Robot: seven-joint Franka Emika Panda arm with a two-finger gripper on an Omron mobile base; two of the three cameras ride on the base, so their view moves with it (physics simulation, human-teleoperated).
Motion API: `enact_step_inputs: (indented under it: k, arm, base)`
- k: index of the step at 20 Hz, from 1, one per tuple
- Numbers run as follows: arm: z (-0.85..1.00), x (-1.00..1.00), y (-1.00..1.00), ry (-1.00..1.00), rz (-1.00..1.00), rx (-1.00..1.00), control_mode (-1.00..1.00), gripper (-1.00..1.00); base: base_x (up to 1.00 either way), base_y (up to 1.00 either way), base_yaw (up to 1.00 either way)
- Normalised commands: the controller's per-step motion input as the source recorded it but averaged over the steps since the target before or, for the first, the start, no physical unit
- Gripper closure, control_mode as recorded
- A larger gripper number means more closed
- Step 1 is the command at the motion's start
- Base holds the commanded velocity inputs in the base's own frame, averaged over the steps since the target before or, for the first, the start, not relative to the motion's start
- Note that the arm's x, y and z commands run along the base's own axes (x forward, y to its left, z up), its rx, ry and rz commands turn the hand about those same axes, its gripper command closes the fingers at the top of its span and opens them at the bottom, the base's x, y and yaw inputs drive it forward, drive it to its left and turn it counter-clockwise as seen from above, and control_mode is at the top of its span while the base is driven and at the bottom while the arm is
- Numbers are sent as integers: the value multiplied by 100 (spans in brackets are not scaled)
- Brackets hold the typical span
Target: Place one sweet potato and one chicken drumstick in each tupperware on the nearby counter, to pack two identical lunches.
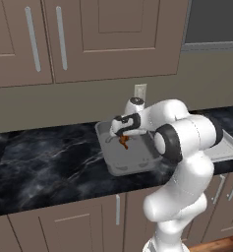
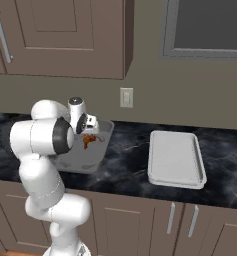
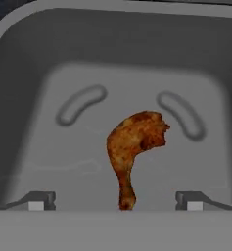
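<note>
A: What lies on the black counter (image 1: 44,162)?

B: A deep grey tub (image 1: 108,162), well apart from a whitish tray (image 2: 176,159). A browned chicken drumstick (image 3: 134,147) sits inside the tub.

A: And the gripper (image 3: 115,202)?

B: Spread wide, released, above the drumstick. It probably handles light, greasy; take it by the narrow bone end. No writing is legible.

Two plastic containers are sitting on one black counter (image 2: 125,165): one deep grey tub (image 2: 101,131) and one shallow whitish tray (image 2: 175,159). One chicken drumstick (image 3: 133,147) is showing over the tub. One wall outlet (image 2: 126,97) is showing above the counter. Two bar handles (image 1: 33,38) are showing on the upper cabinet doors in the left base view.
</note>
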Motion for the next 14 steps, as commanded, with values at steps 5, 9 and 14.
enact_step_inputs:
  k: [5,9,14]
  arm:
    - [71,-100,-18,-8,-7,0,-100,-100]
    - [88,-100,-28,-3,-5,0,-100,-100]
    - [99,-94,-29,-1,-1,0,-100,-100]
  base:
    - [0,0,0]
    - [0,0,0]
    - [0,0,0]
